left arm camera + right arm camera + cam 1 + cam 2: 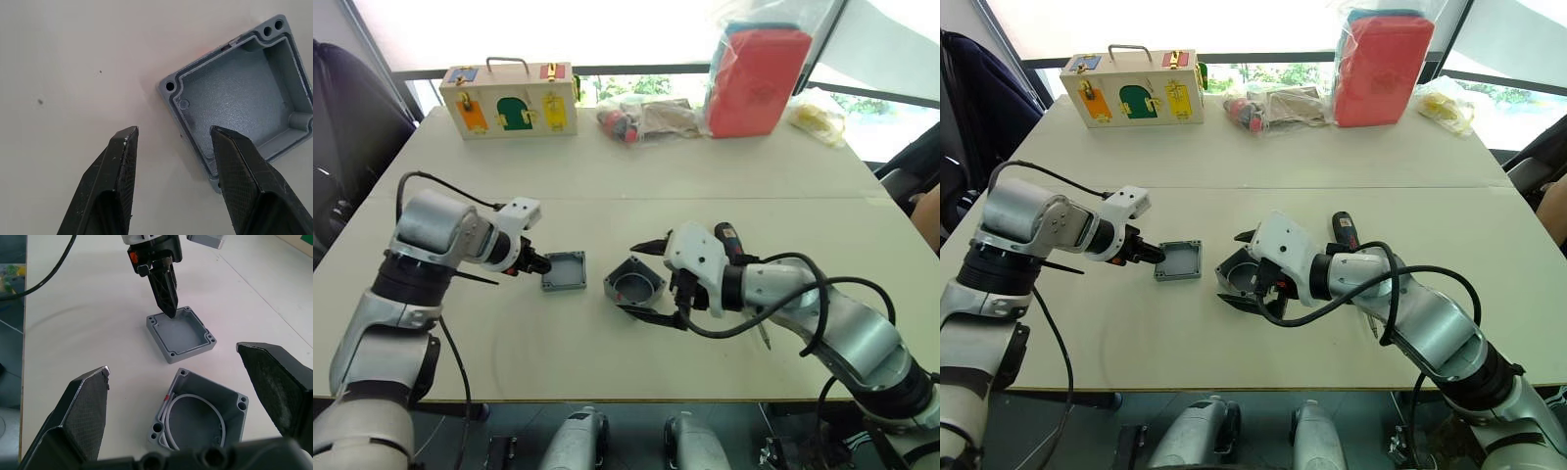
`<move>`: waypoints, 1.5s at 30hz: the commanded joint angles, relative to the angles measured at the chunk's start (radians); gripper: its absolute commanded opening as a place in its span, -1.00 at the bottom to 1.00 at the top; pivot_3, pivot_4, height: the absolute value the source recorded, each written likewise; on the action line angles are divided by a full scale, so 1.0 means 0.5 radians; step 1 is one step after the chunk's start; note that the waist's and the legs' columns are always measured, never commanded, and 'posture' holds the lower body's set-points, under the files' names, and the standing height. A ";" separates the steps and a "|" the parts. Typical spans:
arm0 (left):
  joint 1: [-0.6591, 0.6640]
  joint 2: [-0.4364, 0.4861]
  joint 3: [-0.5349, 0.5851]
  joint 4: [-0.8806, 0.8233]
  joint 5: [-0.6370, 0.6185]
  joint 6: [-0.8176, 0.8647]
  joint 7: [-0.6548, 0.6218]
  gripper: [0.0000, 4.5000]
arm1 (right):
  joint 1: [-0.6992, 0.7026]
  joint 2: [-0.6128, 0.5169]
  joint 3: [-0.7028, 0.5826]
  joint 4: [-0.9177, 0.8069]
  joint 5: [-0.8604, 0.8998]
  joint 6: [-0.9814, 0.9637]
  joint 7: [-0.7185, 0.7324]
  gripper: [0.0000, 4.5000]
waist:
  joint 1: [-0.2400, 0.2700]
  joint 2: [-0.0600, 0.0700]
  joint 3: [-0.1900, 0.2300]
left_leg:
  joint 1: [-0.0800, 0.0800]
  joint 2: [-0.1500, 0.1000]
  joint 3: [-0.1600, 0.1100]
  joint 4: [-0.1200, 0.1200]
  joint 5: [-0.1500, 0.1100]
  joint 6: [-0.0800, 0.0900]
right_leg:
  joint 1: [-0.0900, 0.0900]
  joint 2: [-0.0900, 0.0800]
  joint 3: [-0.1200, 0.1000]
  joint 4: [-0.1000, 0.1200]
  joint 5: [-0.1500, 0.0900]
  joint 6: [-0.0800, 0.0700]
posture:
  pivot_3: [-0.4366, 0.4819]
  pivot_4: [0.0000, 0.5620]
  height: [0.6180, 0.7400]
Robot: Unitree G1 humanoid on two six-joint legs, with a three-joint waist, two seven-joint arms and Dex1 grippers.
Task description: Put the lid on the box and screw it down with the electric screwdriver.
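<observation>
right gripper (654,280): jaws spread wide, one finger on each side of the box, not yet pressing it; placed, I judge, to steady the box while the cover comes over
box (634,285): open side up on the table, sitting between the right fingers, a white ring of cable inside and a red mark on one wall
electric screwdriver (731,241): lying on the table just behind the right wrist, untouched, so screwing waits
lid (564,271): rim up, just beside the box on the robot's left, apart from it
left gripper (536,262): jaws parted, one fingertip (222,142) over the lid's near wall, the other outside it, set to pinch that edge
table (636,176): the far end holds a wooden box (512,99) with coloured doors and a red bag (756,78)
</observation>
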 commanded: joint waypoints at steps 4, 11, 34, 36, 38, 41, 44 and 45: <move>-0.020 -0.104 -0.022 0.102 0.076 -0.020 0.071 0.05 | -0.010 0.043 -0.078 -0.088 -0.031 0.035 -0.033 1.00 | 0.002 0.001 -0.002 | 0.000 0.000 0.000 0.000 0.000 -0.001 | 0.000 0.000 0.000 0.000 0.000 0.000 | -0.05 -0.47 1.00; 0.007 -0.210 -0.007 0.154 0.144 -0.086 0.119 -0.81 | 0.034 0.026 -0.125 -0.131 -0.034 0.087 -0.040 1.00 | 0.007 0.002 -0.006 | 0.006 -0.001 -0.001 0.000 0.001 -0.001 | 0.006 -0.001 -0.001 0.001 0.000 0.000 | -0.05 -0.47 1.00; 0.127 -0.596 0.709 -0.384 0.065 -1.547 0.128 -0.98 | -0.505 1.198 -1.255 0.912 0.686 0.642 -0.882 1.00 | -0.001 -0.001 -0.008 | -0.004 -0.002 -0.001 -0.012 0.007 -0.013 | -0.011 -0.003 0.001 0.000 0.003 -0.005 | -0.05 -0.47 1.00; 0.118 -0.646 0.692 -0.395 0.052 -1.595 0.121 -0.98 | -0.542 1.197 -1.253 0.937 0.718 0.666 -0.896 1.00 | -0.007 -0.001 -0.008 | -0.004 -0.002 0.001 -0.011 0.007 -0.013 | -0.011 -0.002 0.003 0.001 0.003 -0.005 | -0.05 -0.47 1.00; 0.102 -0.672 0.674 -0.387 0.060 -1.625 0.117 -0.98 | -0.560 1.193 -1.253 0.950 0.741 0.683 -0.904 1.00 | -0.012 -0.001 -0.008 | -0.004 -0.002 0.002 -0.011 0.007 -0.012 | -0.014 -0.002 0.004 0.004 0.003 -0.005 | -0.05 -0.47 1.00; 0.084 -0.687 0.650 -0.361 0.073 -1.659 0.109 -0.98 | -0.574 1.211 -1.268 0.943 0.796 0.706 -0.935 1.00 | -0.018 -0.001 -0.008 | -0.004 -0.001 0.002 -0.012 0.007 -0.012 | -0.015 0.000 0.004 0.008 0.003 -0.005 | -0.05 -0.47 1.00; 0.073 -0.690 0.635 -0.338 0.074 -1.679 0.100 -0.98 | -0.569 1.216 -1.262 0.926 0.832 0.721 -0.959 1.00 | -0.024 -0.001 -0.008 | -0.004 -0.001 0.003 -0.012 0.007 -0.012 | -0.015 0.000 0.005 0.011 0.003 -0.005 | -0.05 -0.47 1.00; 0.067 -0.694 0.636 -0.329 0.071 -1.683 0.099 -0.98 | -0.564 1.218 -1.258 0.918 0.844 0.725 -0.967 1.00 | -0.024 -0.001 -0.008 | -0.004 -0.001 0.003 -0.012 0.007 -0.012 | -0.015 0.000 0.005 0.012 0.003 -0.005 | -0.05 -0.47 1.00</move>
